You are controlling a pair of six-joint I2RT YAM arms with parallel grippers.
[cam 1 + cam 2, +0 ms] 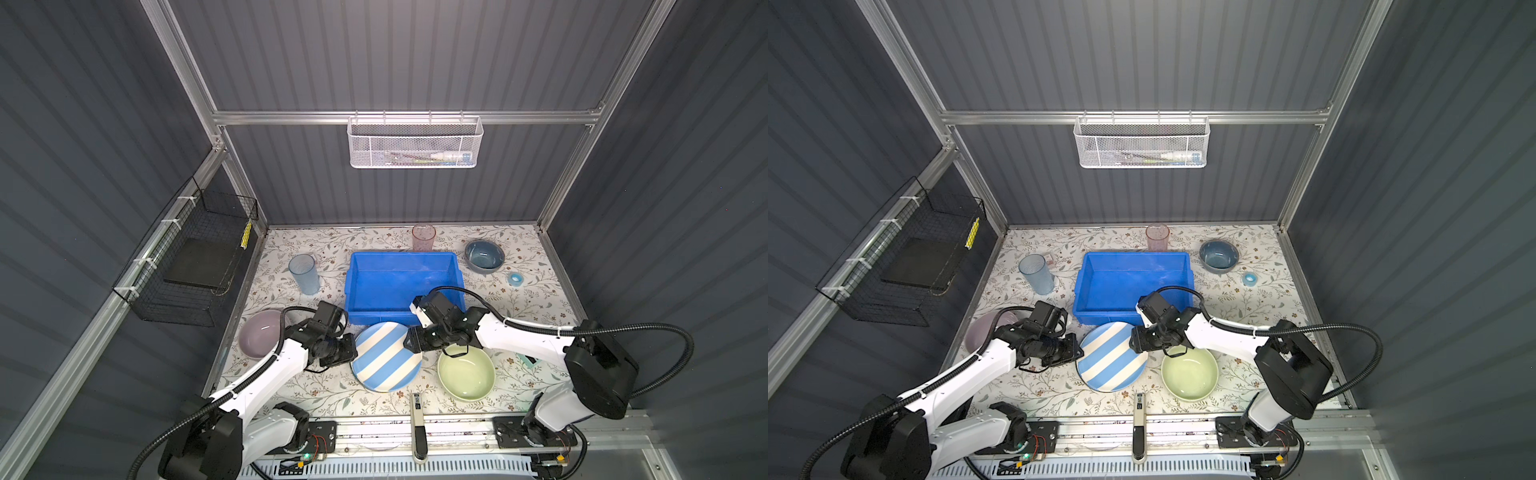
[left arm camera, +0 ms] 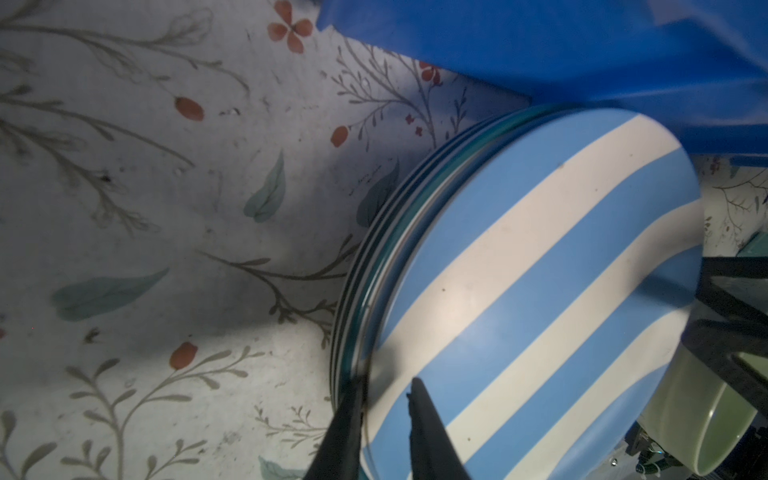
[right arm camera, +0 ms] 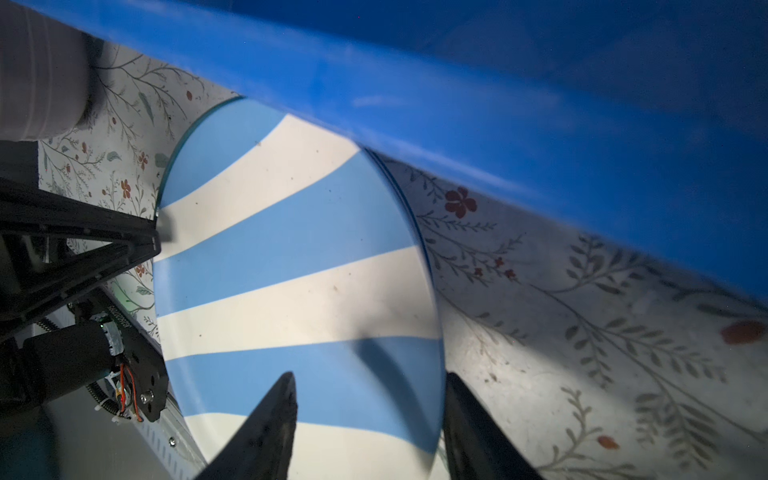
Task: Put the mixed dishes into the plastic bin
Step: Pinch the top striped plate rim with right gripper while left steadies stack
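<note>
The striped plate [image 1: 386, 357] lies flat on top of other plates [image 2: 359, 286]. Its far edge sits right by the near wall of the blue bin [image 1: 390, 286]. The plate is round, so it has no long side to line up with. The left gripper [image 2: 388, 386] is at the plate's left edge, with one finger over the top and one outside the rim. The gap between them is small, but I cannot tell if they pinch the plate yet. The right gripper [image 3: 370, 378] is at the plate's right edge. Its fingers stand wide apart, one over the plate and one over the table [image 3: 582, 374], and they hold nothing. Both arms are right at the plate. I think the next move is to lift it up and away from the robot, over the bin wall. The green bowl [image 1: 466, 372] sits just beside the plate.
</note>
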